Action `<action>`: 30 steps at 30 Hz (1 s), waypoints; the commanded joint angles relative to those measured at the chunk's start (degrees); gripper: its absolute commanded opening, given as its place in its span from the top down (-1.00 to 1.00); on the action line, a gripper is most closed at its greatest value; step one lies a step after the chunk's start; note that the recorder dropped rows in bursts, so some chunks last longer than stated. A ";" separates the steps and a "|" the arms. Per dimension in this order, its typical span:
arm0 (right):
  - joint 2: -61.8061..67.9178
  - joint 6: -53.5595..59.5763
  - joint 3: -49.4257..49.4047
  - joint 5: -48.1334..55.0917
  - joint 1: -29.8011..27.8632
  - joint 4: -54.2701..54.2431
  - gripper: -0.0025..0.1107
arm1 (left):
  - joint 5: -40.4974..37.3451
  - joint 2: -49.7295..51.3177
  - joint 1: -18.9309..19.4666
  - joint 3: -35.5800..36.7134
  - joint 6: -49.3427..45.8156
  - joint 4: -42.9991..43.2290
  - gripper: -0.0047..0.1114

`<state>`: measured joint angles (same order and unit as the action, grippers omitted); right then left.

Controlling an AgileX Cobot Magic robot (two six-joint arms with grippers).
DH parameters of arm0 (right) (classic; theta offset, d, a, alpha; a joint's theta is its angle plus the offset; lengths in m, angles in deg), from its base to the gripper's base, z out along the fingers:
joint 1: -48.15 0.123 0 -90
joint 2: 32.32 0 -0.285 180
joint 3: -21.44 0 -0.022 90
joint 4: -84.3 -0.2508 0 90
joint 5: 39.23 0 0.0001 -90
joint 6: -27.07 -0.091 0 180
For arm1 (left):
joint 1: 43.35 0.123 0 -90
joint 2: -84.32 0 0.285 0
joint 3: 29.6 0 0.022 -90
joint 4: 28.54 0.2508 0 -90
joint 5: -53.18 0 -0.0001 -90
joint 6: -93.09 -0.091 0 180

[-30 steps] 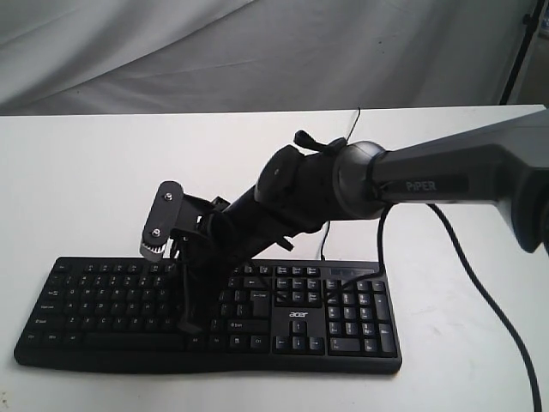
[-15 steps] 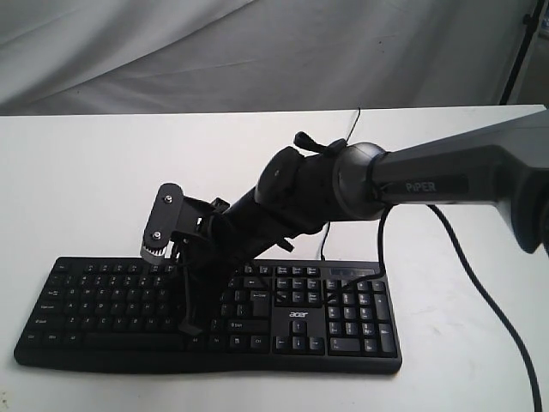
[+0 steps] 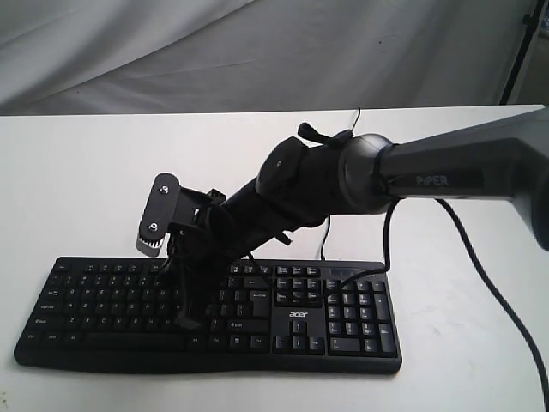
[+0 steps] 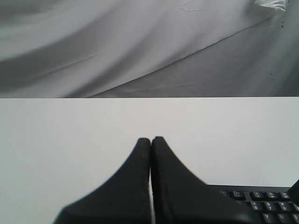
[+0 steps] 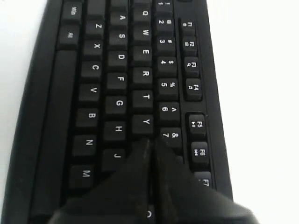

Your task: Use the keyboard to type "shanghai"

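Note:
The black keyboard [image 3: 94, 296] with white legends lies near the front edge of the white table [image 3: 103, 172]. My right arm reaches across it from the right. My right gripper [image 3: 184, 322] points down onto the letter keys, shut and empty. In the right wrist view the right gripper [image 5: 152, 142] has its tips between the Y, J and 7 keys of the keyboard [image 5: 119, 79]; whether it presses a key is hidden. In the left wrist view my left gripper [image 4: 150, 139] is shut and empty over bare table, beside a corner of the keyboard [image 4: 261, 200].
A thin black cable [image 3: 326, 245] runs back from the keyboard under the right arm. A thicker arm cable [image 3: 489, 292] curves over the table at the right. Grey cloth [image 3: 257, 51] hangs behind the table, and a black stand [image 3: 519, 51] is at the far right.
The right arm has shifted its pose slightly, and its gripper tip has stayed almost in place over the letter keys. The keyboard has not moved.

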<state>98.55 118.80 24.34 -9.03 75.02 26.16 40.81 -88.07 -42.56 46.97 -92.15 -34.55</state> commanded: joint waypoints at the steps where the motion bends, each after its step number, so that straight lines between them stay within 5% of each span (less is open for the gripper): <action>1: -0.80 0.38 -0.34 1.37 0.03 0.50 0.96 | 0.14 0.18 -0.23 0.03 0.07 -0.23 0.91; 14: -8.15 -9.74 -6.22 -2.98 0.03 10.28 0.96 | 0.14 0.18 -0.23 0.03 0.07 -0.23 0.91; 30: -42.33 -9.74 -23.78 -20.15 -0.09 -2.96 0.96 | 0.14 0.18 -0.23 0.03 0.07 -0.23 0.91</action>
<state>62.80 109.31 3.14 -24.22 75.02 27.36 40.81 -88.07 -42.56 46.97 -92.15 -34.55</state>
